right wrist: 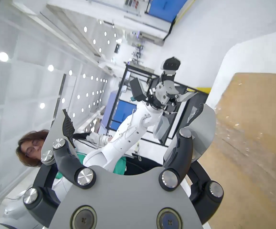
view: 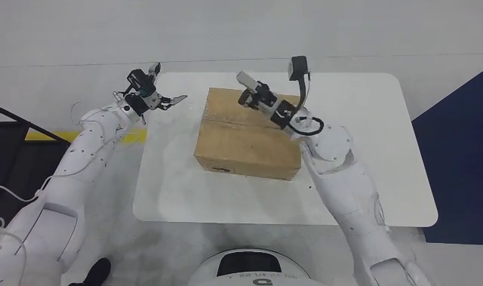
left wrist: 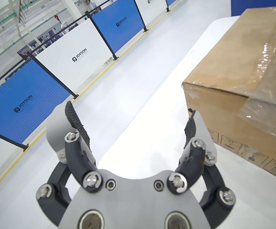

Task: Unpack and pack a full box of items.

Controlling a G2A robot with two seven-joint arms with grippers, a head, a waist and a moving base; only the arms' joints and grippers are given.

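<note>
Here, the left gripper point(left wrist: 130, 113) is holding its ribbed fingers point(left wrist: 77, 122) spread wide apart, gripping nothing, with bare white table point(left wrist: 166, 96) showing in the gap between them. It is hanging over the table's far left corner, pointing past the brown cardboard box point(left wrist: 247, 60), just beside the box's left side but not touching it. Likewise, the right gripper point(right wrist: 133, 113) is keeping its own fingers point(right wrist: 67, 122) released and wide, with nothing between them. In the top view it is hovering above the far edge of the box's lid, with the arm stretching across the box's right far corner. One of its fingers is lying close over the cardboard in the right wrist view, though whether it is touching cannot be told. The box is sitting closed on the table, somewhat left of the middle. Its flaps are lying flat, and clear, shiny tape is running along the top seam and folding down over an end. Small printed handling symbols are showing low on the side facing the left gripper.
</note>
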